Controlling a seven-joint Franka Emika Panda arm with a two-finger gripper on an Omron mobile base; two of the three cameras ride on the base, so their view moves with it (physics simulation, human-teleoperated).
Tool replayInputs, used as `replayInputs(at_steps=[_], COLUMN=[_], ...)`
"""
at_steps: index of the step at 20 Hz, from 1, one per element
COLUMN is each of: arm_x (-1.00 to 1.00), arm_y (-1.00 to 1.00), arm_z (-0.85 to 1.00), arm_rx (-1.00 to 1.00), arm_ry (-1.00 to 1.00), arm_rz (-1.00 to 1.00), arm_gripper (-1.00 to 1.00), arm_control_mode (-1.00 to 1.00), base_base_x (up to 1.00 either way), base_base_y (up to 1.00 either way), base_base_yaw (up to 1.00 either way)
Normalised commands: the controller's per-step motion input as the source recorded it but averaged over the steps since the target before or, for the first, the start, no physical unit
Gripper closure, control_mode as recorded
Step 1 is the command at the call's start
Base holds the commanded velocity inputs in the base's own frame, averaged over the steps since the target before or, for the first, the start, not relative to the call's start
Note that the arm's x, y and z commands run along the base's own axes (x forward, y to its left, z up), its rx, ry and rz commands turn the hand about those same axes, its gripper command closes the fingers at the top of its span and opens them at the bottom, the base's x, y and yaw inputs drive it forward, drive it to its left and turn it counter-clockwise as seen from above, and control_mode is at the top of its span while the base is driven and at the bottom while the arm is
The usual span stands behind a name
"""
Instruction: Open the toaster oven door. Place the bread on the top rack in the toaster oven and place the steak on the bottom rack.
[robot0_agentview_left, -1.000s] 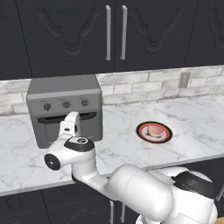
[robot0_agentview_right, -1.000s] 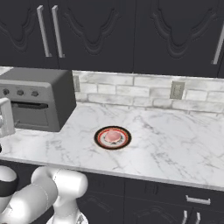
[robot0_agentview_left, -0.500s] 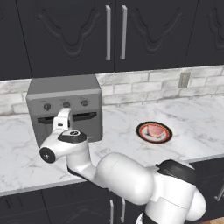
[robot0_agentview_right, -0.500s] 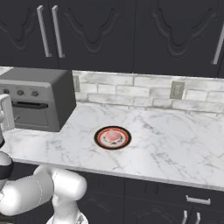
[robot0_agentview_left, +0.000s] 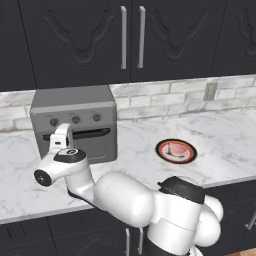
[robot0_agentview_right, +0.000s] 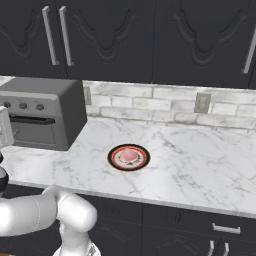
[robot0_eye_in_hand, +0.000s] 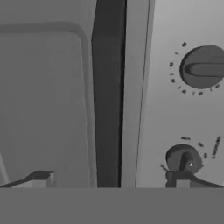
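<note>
Close against the toaster oven, at its left front, the fingers stand wide apart, straddling the black handle of the shut toaster oven door. Right of the oven on the bench, the steak lies on a red-rimmed plate.

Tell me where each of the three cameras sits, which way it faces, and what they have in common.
Left base view: behind the arm's left, facing the toaster oven and counter; white arm rises lower right.
Right base view: behind its right, same counter, plate centered; arm lower left.
Hand view: on the hand, close to the toaster oven door, handle, knobs; open fingers at bottom.
Shared: all show the oven.
</note>
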Motion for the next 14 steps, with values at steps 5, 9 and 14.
replayInputs(at_steps=[5, 9, 14], arm_x=[0.18, 0.10, 0.12], arm_y=[0.19, 0.04, 0.00], arm_z=[-0.07, -0.02, -0.05], arm_rx=[0.00, 0.00, 0.00], arm_ry=[0.00, 0.00, 0.00], arm_rz=[0.00, 0.00, 0.00], arm_gripper=[-1.00, -1.00, -1.00], arm_control_mode=[-1.00, -1.00, -1.00], base_base_x=[0.00, 0.00, 0.00], base_base_y=[0.00, 0.00, 0.00], base_base_yaw=[0.00, 0.00, 0.00])
